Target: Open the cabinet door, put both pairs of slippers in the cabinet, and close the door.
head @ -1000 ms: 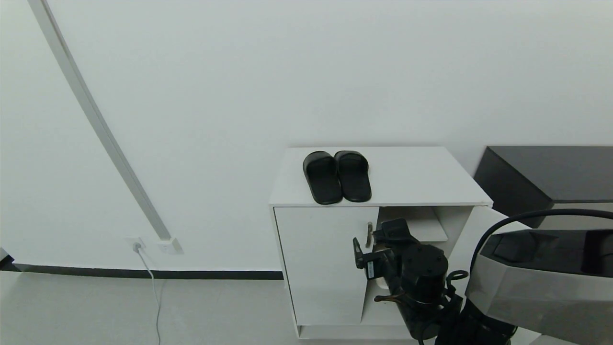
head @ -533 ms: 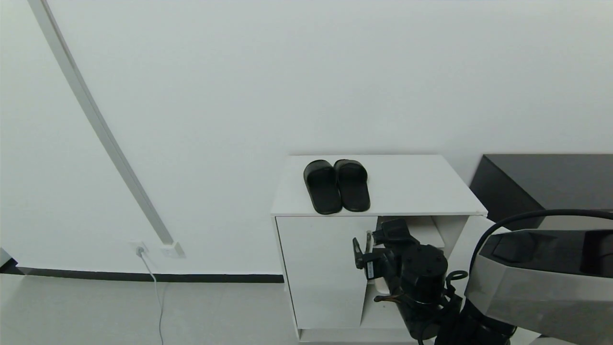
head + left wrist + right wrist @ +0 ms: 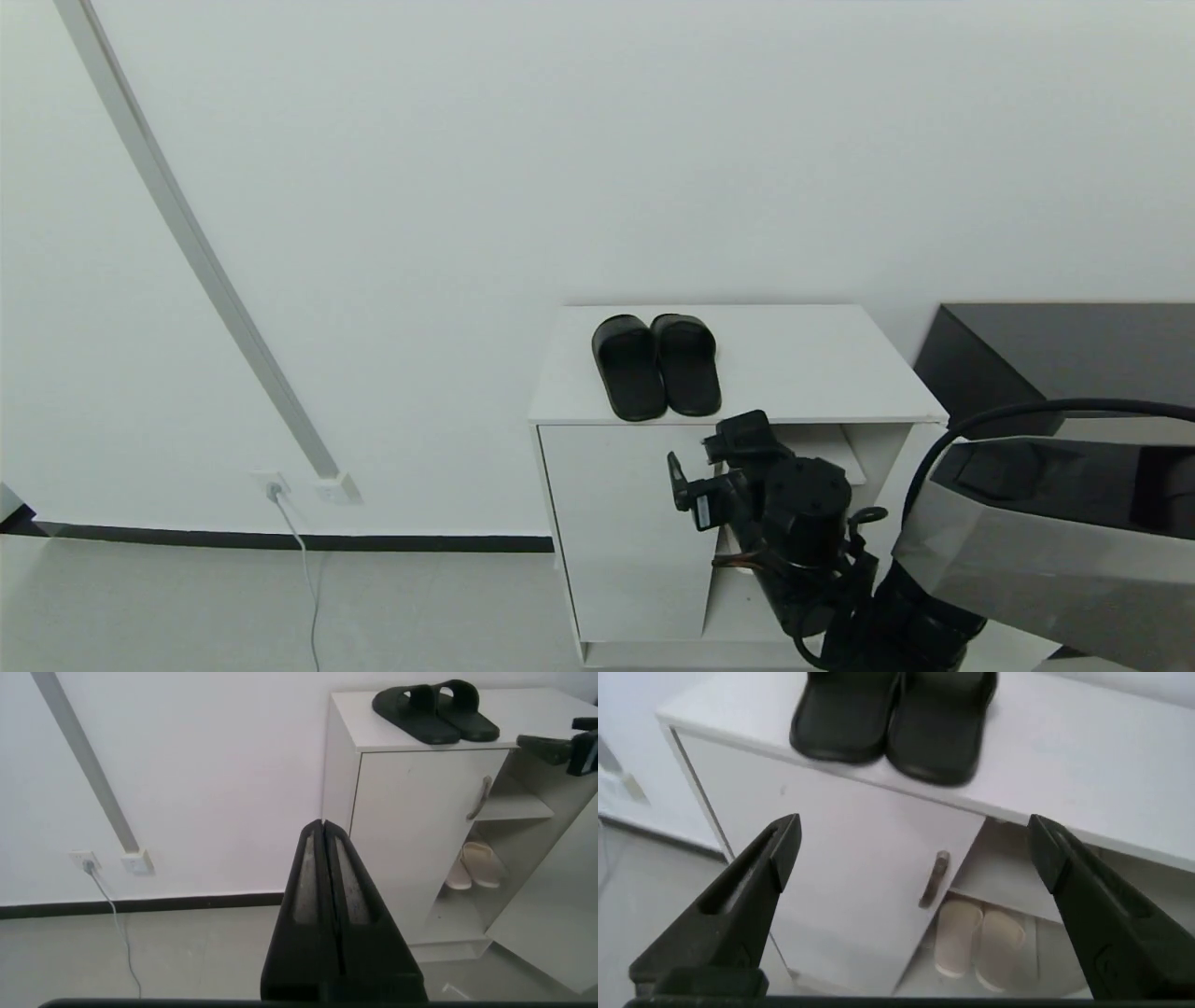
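Pale slippers (image 3: 979, 941) were logged inside the open cabinet (image 3: 812, 364), black slippers (image 3: 656, 366) on its top. Right gripper (image 3: 912, 831) was held spread wide below them, left gripper (image 3: 323, 831) pressed closed, empty. Second pair was judged pending: raising and grasping would be required.

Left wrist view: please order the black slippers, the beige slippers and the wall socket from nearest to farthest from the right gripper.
1. black slippers, on top of the cabinet, just before the right gripper.
2. beige slippers, low inside the cabinet, on its open side.
3. wall socket, low on the wall, far to the robot's left.
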{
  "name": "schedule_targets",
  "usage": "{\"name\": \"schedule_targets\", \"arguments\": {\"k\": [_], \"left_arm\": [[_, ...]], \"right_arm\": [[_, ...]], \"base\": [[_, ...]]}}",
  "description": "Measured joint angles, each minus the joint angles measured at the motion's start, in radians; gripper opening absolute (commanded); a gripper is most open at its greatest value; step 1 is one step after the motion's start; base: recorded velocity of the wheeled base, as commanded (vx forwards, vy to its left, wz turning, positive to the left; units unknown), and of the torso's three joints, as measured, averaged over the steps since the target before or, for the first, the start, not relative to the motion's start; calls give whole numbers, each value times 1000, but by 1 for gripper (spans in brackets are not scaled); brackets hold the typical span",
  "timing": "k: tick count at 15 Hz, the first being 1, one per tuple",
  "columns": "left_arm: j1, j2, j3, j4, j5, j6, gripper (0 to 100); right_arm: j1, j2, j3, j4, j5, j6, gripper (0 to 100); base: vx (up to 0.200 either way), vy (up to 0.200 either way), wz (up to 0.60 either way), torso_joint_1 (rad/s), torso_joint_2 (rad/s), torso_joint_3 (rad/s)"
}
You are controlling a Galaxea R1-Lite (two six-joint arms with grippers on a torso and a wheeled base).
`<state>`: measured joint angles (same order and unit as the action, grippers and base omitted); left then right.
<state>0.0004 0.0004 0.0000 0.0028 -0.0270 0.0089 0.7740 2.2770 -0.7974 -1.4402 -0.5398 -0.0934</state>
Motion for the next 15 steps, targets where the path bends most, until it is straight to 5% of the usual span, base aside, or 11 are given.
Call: {"name": "schedule_targets", "arguments": {"k": [7, 15], "left_arm": [[0, 0, 0, 0, 0, 2, 0], [0, 0, 0, 0, -1, 2, 0]], "right_arm": [[3, -116, -465, 801, 1, 242, 100], [29, -139, -501, 847, 38, 293, 100]], "base": [[0, 0, 0, 0, 0, 0], [200, 0, 0, 5, -2, 1]]}}
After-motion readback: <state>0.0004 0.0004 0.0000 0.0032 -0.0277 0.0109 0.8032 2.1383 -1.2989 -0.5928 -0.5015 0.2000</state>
